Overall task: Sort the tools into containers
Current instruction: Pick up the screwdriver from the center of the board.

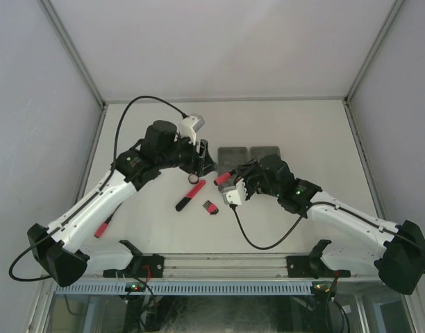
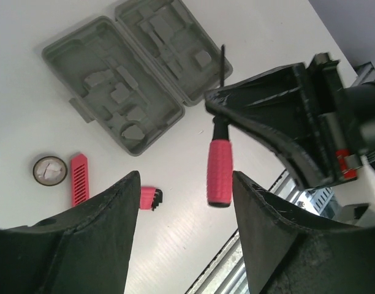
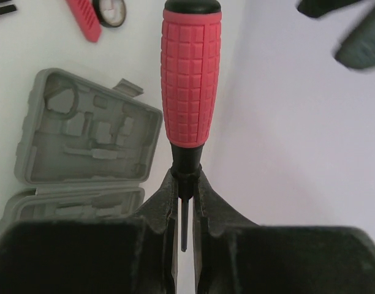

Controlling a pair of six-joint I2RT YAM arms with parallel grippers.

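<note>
My right gripper (image 3: 184, 184) is shut on the black shaft of a red-handled screwdriver (image 3: 187, 79), and holds it above the table with the handle pointing away from the wrist. My left gripper (image 2: 185, 177) is open. In the left wrist view the screwdriver (image 2: 219, 171) handle shows between its fingers, close to the right one and not touching. The open grey case (image 1: 248, 156) lies just behind both grippers, its recesses bare (image 2: 138, 79). A black ring (image 1: 194, 178), a longer red-black tool (image 1: 190, 195) and a hex key set (image 1: 210, 206) lie on the table in front.
Another red-handled tool (image 1: 101, 229) lies beside the left arm's lower link at the near left. The metal rail (image 1: 226, 267) at the table's near edge carries both arm bases. Grey walls close in the table at left, right and back.
</note>
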